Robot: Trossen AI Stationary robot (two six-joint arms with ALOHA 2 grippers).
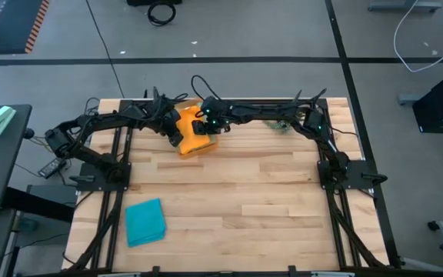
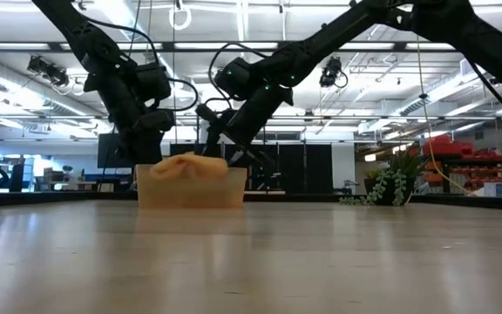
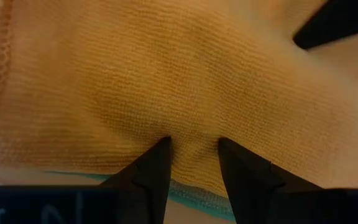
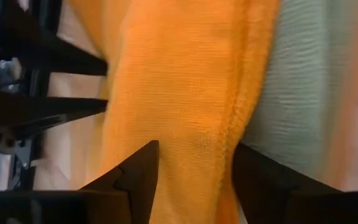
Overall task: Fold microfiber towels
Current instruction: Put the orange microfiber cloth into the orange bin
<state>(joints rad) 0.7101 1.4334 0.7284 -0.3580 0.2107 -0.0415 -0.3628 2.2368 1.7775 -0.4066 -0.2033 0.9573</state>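
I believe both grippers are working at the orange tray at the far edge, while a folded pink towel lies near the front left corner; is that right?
Not quite: the folded towel near the front left corner is teal, not pink, as the high view shows. The left gripper and right gripper are indeed at the orange tray.

My high view looks straight down on the whole table point(image 1: 229, 185) and both arms, while my low view sits at table-top height and faces level across the boards into the room behind. Each wrist view looks forward past its own dark fingers point(image 3: 151, 171) point(image 4: 138, 174) at very close range, filled with an orange towel point(image 3: 166, 81) point(image 4: 179, 93). All four views share the orange tray point(image 1: 197, 143) point(image 2: 190, 187) area at the far edge of the table, where both arms meet.
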